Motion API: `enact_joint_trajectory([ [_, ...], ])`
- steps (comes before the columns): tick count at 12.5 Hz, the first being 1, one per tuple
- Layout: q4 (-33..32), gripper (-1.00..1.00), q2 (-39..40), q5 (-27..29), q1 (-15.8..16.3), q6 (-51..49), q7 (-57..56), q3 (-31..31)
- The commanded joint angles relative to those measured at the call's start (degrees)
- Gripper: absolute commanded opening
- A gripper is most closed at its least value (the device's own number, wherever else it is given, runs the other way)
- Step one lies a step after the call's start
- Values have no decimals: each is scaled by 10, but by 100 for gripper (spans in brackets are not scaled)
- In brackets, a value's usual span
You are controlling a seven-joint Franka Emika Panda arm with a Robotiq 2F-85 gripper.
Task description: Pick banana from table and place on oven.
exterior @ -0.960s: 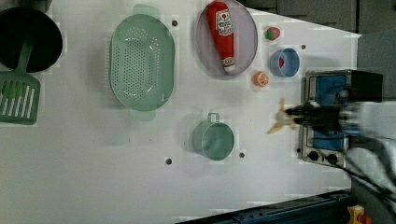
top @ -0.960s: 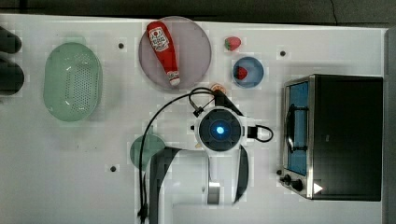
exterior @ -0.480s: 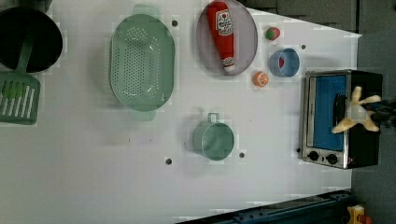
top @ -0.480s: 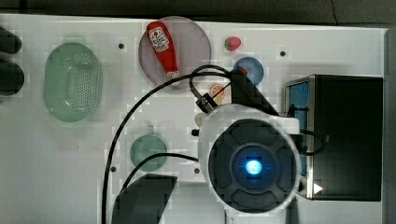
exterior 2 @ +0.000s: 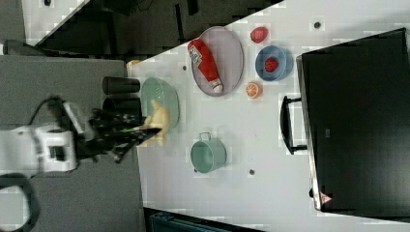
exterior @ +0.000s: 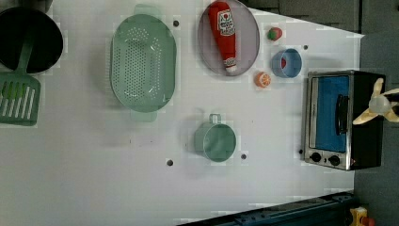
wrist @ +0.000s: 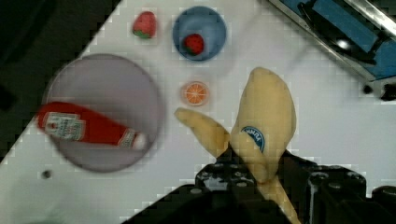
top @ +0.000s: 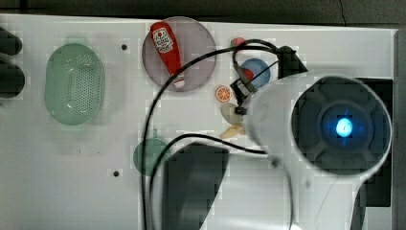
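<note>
A pale yellow banana [wrist: 267, 112] with a blue sticker hangs in the air, and my gripper [wrist: 254, 164] is shut on its stem end. In the left view the banana [exterior: 376, 100] appears in line with the black top of the oven [exterior: 343, 117], near the oven's far edge, but is held high above the table in front of the oven door. In the right view the gripper [exterior 2: 140, 131] and banana [exterior 2: 157, 120] appear high above the white table [exterior 2: 241, 203], and the oven [exterior 2: 358, 121] stands at the right view's right. In the top view the arm's body hides most of the oven [top: 379, 91], and the banana [top: 232, 130] peeks out beside it.
An orange slice [exterior: 262, 79], a blue bowl [exterior: 286, 63] holding a strawberry, and a loose strawberry [exterior: 275, 33] lie near the oven's door side. A ketchup bottle [exterior: 226, 33] lies on a grey plate. A green colander [exterior: 142, 61], green pot [exterior: 215, 140], spatula [exterior: 19, 96] and black pan [exterior: 28, 37] lie further off.
The arm has risen toward the top camera and carried the banana higher above the table in front of the oven door.
</note>
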Motion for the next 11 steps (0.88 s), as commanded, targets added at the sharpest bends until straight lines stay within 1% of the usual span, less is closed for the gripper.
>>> enact_joint_trajectory([
  [1,1,-47,35,-4,-17,-11,-79,-78],
  [4,1,-47,68,-12,-20,17,-179,-144],
  [7,1,-47,114,-12,-22,83,-313,-205],
  [9,1,-47,150,-12,-25,134,-376,-242],
  [11,1,-47,181,-8,-27,165,-429,-267],
])
